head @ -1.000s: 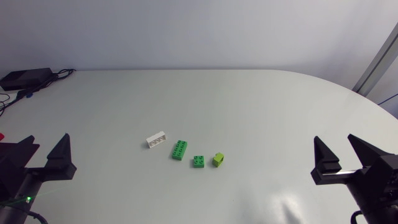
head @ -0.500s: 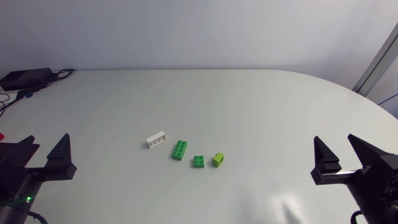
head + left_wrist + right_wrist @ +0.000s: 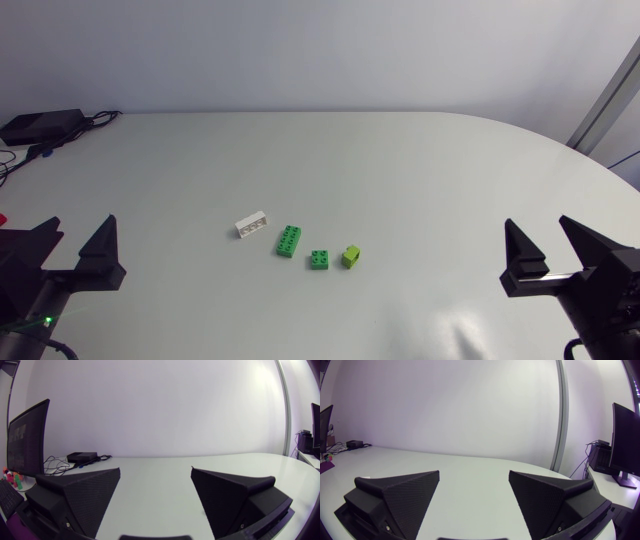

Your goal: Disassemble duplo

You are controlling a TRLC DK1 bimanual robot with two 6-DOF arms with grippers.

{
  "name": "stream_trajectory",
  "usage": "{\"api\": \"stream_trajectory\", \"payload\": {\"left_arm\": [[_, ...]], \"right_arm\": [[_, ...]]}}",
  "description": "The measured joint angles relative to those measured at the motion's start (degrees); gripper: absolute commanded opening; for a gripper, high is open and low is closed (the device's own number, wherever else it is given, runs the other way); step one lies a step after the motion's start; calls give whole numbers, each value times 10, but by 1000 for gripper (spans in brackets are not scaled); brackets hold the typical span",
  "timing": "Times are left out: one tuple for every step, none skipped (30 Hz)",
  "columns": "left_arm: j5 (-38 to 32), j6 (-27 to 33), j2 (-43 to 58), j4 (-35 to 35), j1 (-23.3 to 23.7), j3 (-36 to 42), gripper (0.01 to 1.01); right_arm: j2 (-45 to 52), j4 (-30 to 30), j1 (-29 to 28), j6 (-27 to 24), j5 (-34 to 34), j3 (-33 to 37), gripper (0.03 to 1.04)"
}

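Note:
Four separate duplo bricks lie in a row near the table's middle in the head view: a white long brick, a green long brick, a small green square brick and a lime brick on its side. My left gripper stands open at the near left, well away from them. My right gripper stands open at the near right, also far from the bricks. Each wrist view shows only its own open gripper, the left and the right, with nothing between the fingers.
A black box with cables sits at the table's far left corner. The white tabletop stretches bare between the bricks and both grippers.

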Motion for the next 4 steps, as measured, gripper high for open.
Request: {"api": "stream_trajectory", "payload": {"left_arm": [[0,0,0,0,0,0,984],[0,0,0,0,0,0,984],[0,0,0,0,0,0,984],[0,0,0,0,0,0,984]], "right_arm": [[0,0,1,0,0,0,995],[0,0,3,0,1,0,995],[0,0,7,0,1,0,995],[0,0,11,0,1,0,995]]}}
